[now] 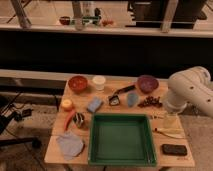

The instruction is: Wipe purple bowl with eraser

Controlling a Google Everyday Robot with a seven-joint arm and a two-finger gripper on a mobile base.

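The purple bowl (148,83) stands at the far right of the table (55,150). If you take the green tray (121,161) as the centre of the dial, the bowl is at about 1 o'clock. It sits upright and alone near the table edge, so you can come at it from above. A dark cluster (150,102) lies just in front of it, toward you.

The eraser (174,149) lies flat on the table between 3 and 4 o'clock, just beside the right wall of the tray and near the front right corner. Nothing touches it, and it is well apart from the bowl.

The gripper (171,120) hangs at about 2 o'clock, under the white arm (192,90) that comes in from the right. It is between the bowl and the eraser. Its jaws are released and hold nothing.

In my judgement the wiping has not started, because the eraser is not yet picked up. You should first bring the gripper toward 4 o'clock and take the eraser by its narrow sides. Be careful not to confuse the red bowl (78,83) at 11 o'clock with the right one, and do not take the brush (121,94) at 12 o'clock.
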